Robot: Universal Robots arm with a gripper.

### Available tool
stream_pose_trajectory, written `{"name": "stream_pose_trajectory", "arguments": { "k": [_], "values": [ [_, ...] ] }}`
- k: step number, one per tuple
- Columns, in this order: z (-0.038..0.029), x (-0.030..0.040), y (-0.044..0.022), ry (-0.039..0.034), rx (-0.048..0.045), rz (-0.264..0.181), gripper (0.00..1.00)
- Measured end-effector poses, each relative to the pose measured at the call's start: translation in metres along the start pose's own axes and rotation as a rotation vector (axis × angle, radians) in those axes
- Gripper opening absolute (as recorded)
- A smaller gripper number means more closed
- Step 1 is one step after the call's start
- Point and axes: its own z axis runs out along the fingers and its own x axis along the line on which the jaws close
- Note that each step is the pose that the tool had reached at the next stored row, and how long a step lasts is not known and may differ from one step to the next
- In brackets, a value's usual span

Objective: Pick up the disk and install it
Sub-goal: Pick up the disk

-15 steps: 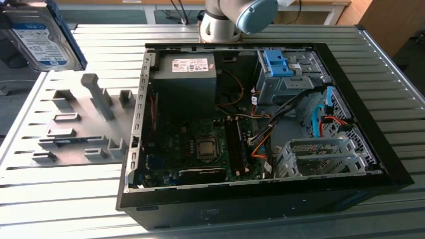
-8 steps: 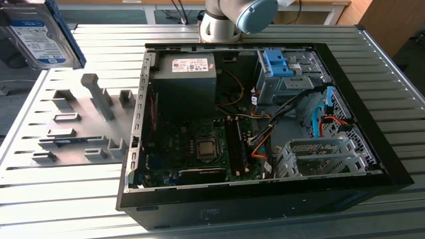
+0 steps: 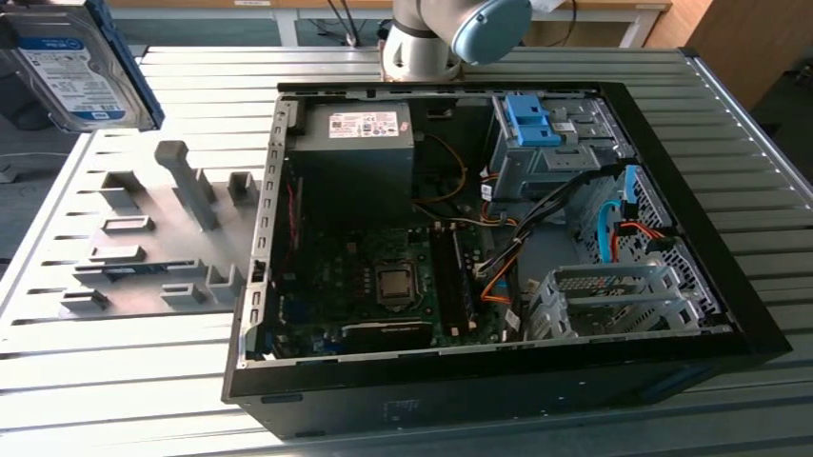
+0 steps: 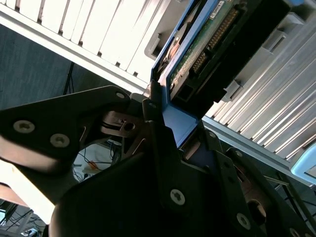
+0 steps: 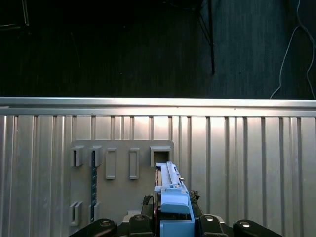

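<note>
Print on the disk (image 3: 74,71) label and the power-supply sticker (image 3: 362,125) cannot be read.

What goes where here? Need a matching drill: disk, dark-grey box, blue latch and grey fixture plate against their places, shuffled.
Things:
1. disk
2. dark-grey box
3. blue latch
4. fixture plate

Places:
A. on the metal cage, inside the case, toward the exterior view's right
B. flat on the table, outside the case
C. gripped in the end effector, off the table
D. inside the case, toward the exterior view's left

Pairs: 1-C, 2-D, 3-A, 4-B
</note>
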Motion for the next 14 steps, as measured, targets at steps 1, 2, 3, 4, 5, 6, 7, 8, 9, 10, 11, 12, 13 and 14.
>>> {"name": "stream_pose_trajectory", "arguments": {
  "k": [1, 2, 3, 4, 5, 6, 7, 8, 9, 10, 11, 12, 13, 14],
  "values": [
    [-0.0002, 0.0000, 0.0000, 0.0000, 0.0000, 0.000, 0.36],
    [-0.0003, 0.0000, 0.0000, 0.0000, 0.0000, 0.000, 0.36],
    [-0.0005, 0.0000, 0.0000, 0.0001, -0.0001, 0.000, 0.36],
    [-0.0009, 0.0000, 0.0000, 0.0001, -0.0003, 0.000, 0.36],
    [-0.0016, -0.0001, 0.0001, 0.0002, -0.0003, 0.000, 0.36],
    [-0.0024, -0.0001, 0.0001, 0.0001, -0.0002, 0.000, 0.36],
    [-0.0034, -0.0001, 0.0001, 0.0001, -0.0001, 0.000, 0.36],
    [-0.0044, -0.0002, 0.0002, 0.0001, -0.0001, 0.000, 0.36],
    [-0.0053, -0.0002, 0.0002, 0.0001, -0.0001, 0.000, 0.36],
    [-0.0060, -0.0002, 0.0002, 0.0000, 0.0000, 0.000, 0.36],
    [-0.0068, -0.0003, 0.0002, 0.0000, 0.0000, 0.000, 0.36],
    [-0.0075, -0.0003, 0.0003, 0.0000, 0.0000, 0.000, 0.36],
    [-0.0081, -0.0003, 0.0003, 0.0000, 0.0000, 0.000, 0.36],
    [-0.0088, -0.0003, 0.0003, 0.0001, -0.0001, 0.000, 0.36]
  ]
}}
